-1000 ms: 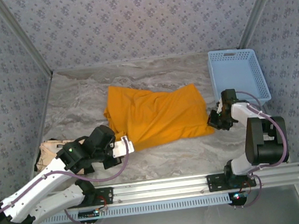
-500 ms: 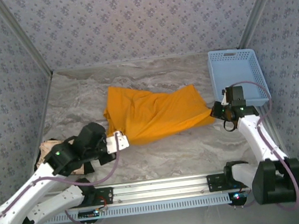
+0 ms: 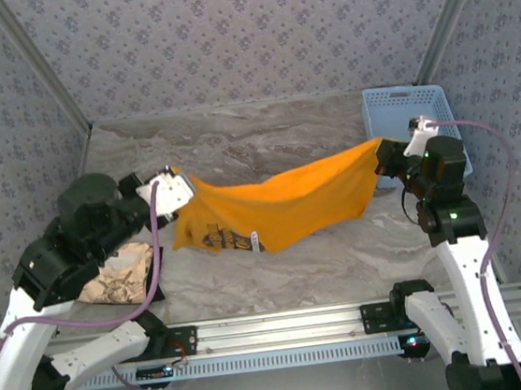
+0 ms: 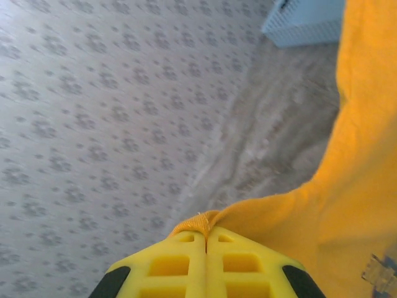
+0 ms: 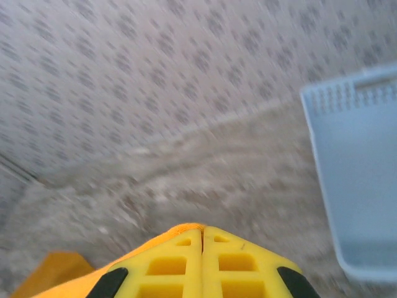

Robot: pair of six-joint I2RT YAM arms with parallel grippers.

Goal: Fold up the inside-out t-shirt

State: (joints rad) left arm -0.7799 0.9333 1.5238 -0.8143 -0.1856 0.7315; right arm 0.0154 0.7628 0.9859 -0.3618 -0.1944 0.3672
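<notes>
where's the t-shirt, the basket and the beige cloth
t-shirt [image 3: 290, 206], top external view, middle of the hanging span
basket [image 3: 400, 94], top external view, far rim
beige cloth [image 3: 119, 275], top external view, its drawn face

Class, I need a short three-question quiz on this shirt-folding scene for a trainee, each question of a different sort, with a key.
1. True or false: the left claw and the right claw each pinch an edge of the orange t-shirt, which hangs between them.
2. What stands just behind the right claw? A) blue basket B) red bowl C) green box
3. Fill in: the beige cloth lies on the ___ side of the table.

Key: 1 true; 2 A; 3 left.
</notes>
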